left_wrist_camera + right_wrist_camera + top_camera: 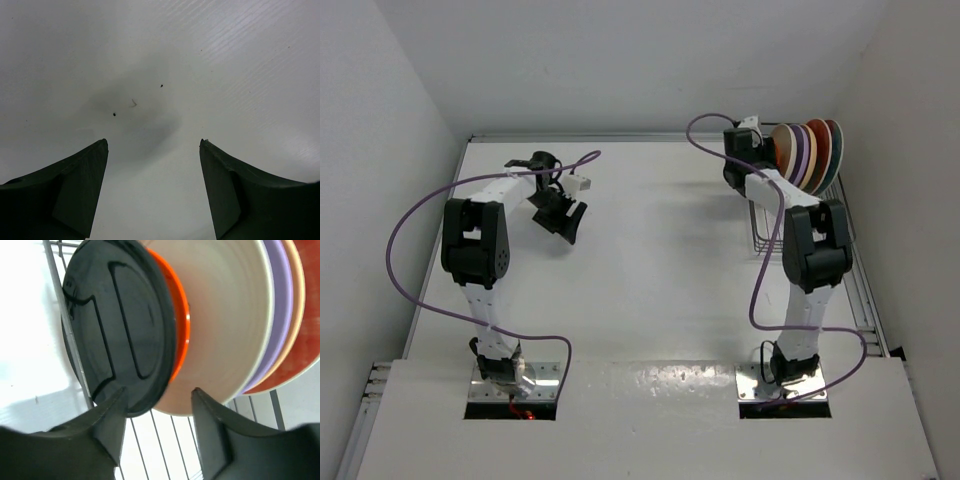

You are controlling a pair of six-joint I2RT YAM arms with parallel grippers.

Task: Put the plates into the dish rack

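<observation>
Several plates (808, 155) stand on edge in the dish rack (760, 228) at the far right. In the right wrist view a small black plate (120, 325) is nearest, then an orange one (182, 325), a cream one (225, 325), a lavender one (278, 310), a pale yellow one (295, 315) and a red one (310, 345). My right gripper (159, 390) is open, its fingers either side of the black plate's lower rim, the left finger (112, 415) close by it. My left gripper (154, 142) hangs open over bare table, holding nothing.
Rack wires (165, 445) run under the plates. The side wall stands just right of the rack. My left arm (475, 240) reaches over the table's left half, and purple cables (420, 220) loop from both arms.
</observation>
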